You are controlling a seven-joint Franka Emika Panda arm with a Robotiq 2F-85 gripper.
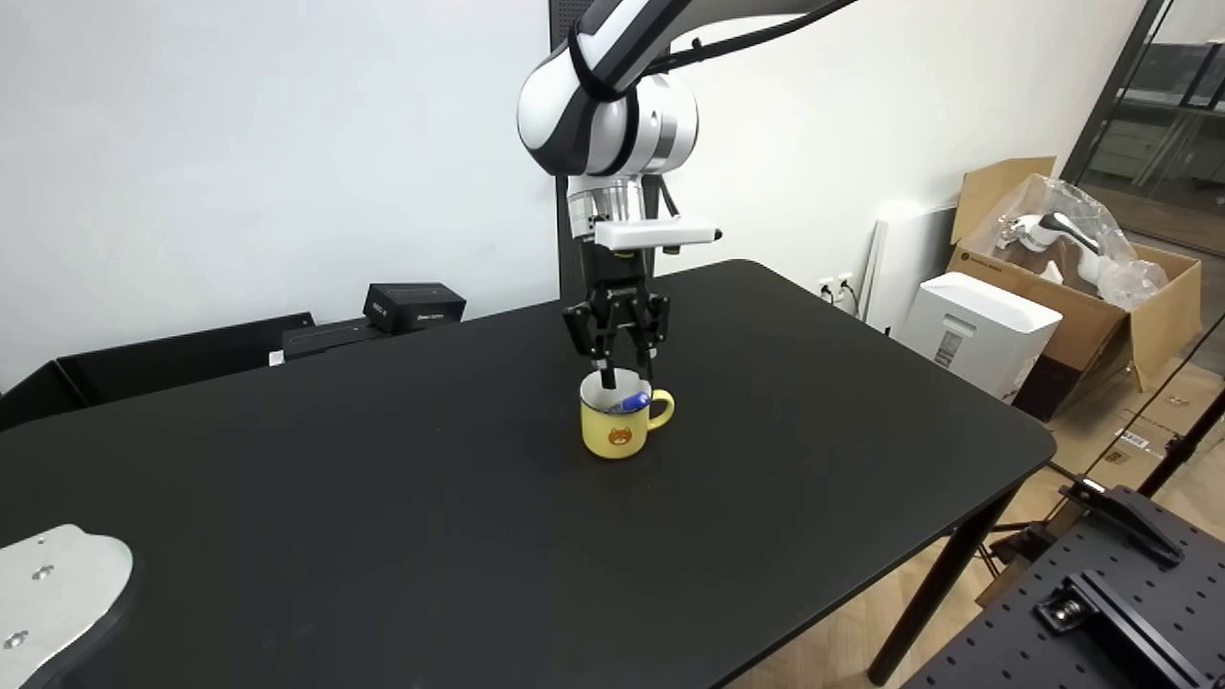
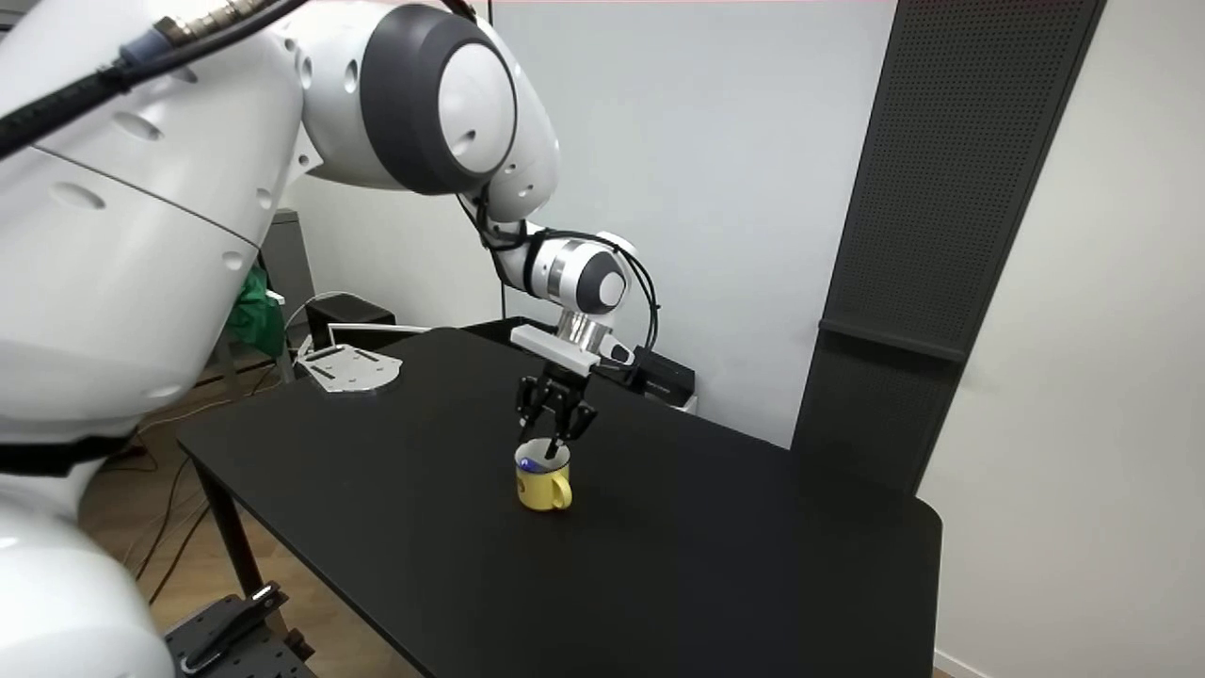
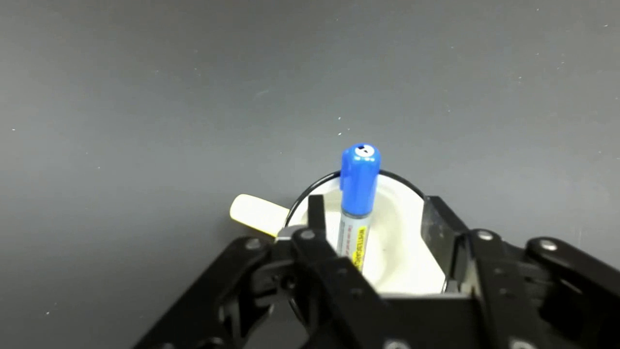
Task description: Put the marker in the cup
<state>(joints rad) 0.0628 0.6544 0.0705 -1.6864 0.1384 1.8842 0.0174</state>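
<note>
Although only part of its label shows, we can name the whiteboard marker lying slanted inside the yellow mug, its blue cap reaching past the dark rim in the wrist view and its lower end hidden behind the gripper. The gripper's fingers stand spread, and we see the marker in the gap with space to either side of it at the tips. Whether those tips dip below the rim, we cannot tell; in both exterior views they hang at the mug's mouth. The mug stands upright on the black table, pale inside, with an orange animal face on its wall and the handle to one side. Above, we follow the white and dark grey robot arm. Farther out, we find a pale metal plate on the table, a black box by its far edge, and, past the table in an exterior view, a cardboard box holding clear plastic, just beside a white casing.
</note>
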